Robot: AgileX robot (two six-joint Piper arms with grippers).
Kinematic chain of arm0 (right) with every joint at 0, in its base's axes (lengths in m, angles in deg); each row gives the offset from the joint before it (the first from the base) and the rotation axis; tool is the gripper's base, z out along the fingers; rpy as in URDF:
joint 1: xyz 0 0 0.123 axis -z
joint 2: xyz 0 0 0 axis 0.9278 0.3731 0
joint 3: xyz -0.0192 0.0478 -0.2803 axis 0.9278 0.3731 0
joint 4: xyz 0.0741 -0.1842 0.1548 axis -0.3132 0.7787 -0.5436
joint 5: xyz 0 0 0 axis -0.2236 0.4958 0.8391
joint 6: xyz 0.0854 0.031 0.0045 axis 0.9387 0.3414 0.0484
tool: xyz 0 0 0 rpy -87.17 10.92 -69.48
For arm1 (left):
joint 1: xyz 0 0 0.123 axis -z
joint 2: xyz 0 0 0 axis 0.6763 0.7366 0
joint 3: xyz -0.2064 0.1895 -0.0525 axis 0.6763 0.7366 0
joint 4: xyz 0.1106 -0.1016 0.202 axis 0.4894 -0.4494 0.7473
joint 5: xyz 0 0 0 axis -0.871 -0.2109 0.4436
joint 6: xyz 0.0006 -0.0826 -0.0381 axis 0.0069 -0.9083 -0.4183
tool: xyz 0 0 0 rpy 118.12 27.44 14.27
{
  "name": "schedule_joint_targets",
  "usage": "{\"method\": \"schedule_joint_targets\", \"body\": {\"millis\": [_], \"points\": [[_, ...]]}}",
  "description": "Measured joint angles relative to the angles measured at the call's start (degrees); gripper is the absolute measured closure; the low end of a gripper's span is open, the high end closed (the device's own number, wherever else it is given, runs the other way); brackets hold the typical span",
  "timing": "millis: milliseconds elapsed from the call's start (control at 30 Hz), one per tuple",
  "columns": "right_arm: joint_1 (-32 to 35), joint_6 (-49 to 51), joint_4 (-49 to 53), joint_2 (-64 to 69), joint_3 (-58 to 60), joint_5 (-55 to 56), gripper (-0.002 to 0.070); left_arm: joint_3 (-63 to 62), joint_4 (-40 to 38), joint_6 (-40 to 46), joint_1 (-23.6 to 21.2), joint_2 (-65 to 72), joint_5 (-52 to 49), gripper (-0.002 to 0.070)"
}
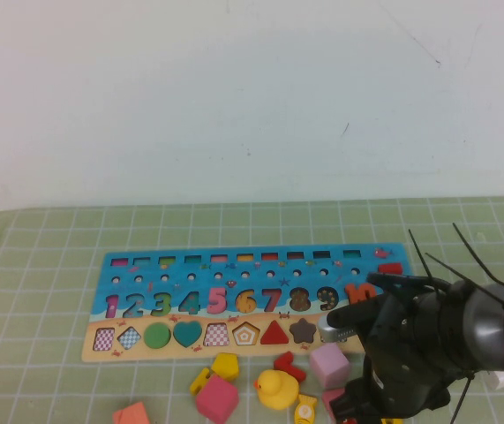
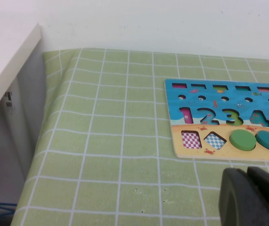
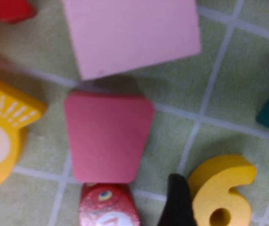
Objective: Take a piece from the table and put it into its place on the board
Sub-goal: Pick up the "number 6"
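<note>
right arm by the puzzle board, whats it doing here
The right gripper is down over the loose pieces at the table's front edge, jaws open, one fingertip right beside the yellow 6, which lies on the cloth not yet gripped. A pink trapezoid block and a pale pink square block lie close by. The board lies farther back. The left gripper hovers shut off the board's left end, holding nothing.

I read the 6 (image 3: 221, 193) as painted wood, smooth with a soft sheen. The pink trapezoid (image 3: 107, 135) and pale pink square (image 3: 129, 33) look matt, painted wood too. The cloth (image 2: 106, 141) seems a smooth, faintly glossy checked vinyl. The board (image 2: 228, 117) has a printed, satin face. The left gripper (image 2: 251, 197) looks matt black plastic.
</note>
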Motion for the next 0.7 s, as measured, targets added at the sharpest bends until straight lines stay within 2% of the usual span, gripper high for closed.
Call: {"method": "schedule_joint_targets", "body": {"millis": [367, 433, 633, 700], "points": [[0.00, 1.32, 0.92, 1.16, 0.00, 0.00, 0.0206, 0.00, 0.00, 0.00, 0.00, 0.00, 0.00, 0.0676], [0.00, 1.32, 0.92, 1.16, 0.00, 0.00, 0.0230, 0.00, 0.00, 0.00, 0.00, 0.00, 0.00, 0.0676], [0.00, 1.13, -1.31, 1.16, 0.00, 0.60, 0.0370, 0.00, 0.00, 0.00, 0.00, 0.00, 0.00, 0.0676], [0.00, 1.13, -2.07, 1.16, 0.00, 1.11, 0.0397, 0.00, 0.00, 0.00, 0.00, 0.00, 0.00, 0.0676]]}}
